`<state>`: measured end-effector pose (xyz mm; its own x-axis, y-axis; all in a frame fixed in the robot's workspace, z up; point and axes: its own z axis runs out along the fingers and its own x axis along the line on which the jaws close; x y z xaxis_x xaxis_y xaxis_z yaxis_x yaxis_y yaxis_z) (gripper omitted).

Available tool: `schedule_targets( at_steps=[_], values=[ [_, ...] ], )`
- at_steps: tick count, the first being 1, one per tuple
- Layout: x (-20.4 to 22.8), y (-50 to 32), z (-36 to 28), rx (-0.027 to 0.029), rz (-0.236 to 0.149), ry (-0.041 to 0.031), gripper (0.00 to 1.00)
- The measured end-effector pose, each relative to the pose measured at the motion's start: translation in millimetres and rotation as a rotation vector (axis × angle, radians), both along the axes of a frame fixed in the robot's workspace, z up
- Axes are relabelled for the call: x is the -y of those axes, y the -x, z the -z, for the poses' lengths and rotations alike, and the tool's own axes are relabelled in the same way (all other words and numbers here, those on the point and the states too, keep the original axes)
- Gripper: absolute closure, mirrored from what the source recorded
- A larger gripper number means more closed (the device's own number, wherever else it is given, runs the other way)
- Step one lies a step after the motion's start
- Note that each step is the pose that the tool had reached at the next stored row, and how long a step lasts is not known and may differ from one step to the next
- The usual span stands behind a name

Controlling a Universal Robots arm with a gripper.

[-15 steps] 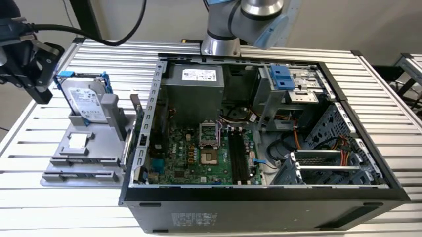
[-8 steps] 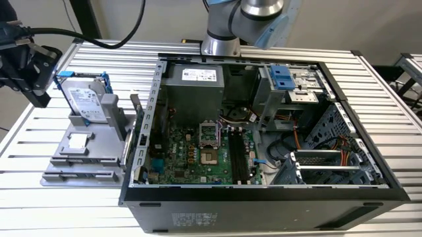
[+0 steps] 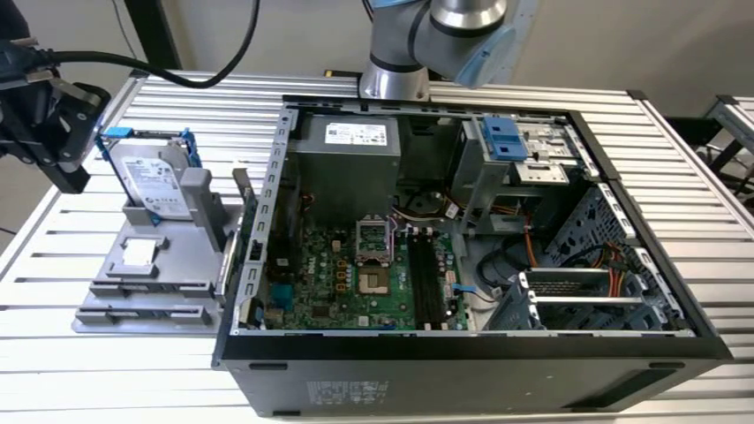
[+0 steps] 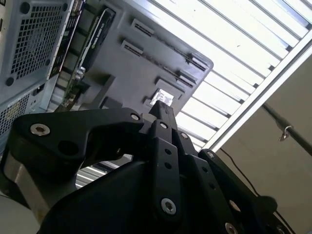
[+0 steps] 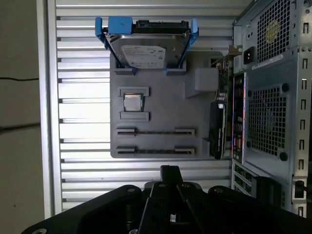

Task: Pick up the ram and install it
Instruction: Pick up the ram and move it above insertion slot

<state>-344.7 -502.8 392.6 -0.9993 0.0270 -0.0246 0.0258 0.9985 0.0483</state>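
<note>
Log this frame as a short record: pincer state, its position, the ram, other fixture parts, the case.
holding: pincer shut, nothing seen in it
position: above the slatted table, short of the grey fixture
task item: ram, likely the thin dark strip in the fixture's long holder, not picked up
also on fixture: hard drive in blue bracket, processor chip
case: computer case open, beside the fixture

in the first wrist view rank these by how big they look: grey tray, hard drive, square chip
1. grey tray
2. hard drive, propped up at an angle, so it may look smaller than it is
3. square chip, clearly the smallest
</note>
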Motion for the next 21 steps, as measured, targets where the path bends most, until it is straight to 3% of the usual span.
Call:
schedule_targets(
  at_steps=[16,21],
  values=[
    [0.3,0.0,0.0,0.0000,-0.022,0.0005,1.00],
    [0.3,0.0,0.0,0.0000,-0.059,0.0005,1.00]
  ],
)
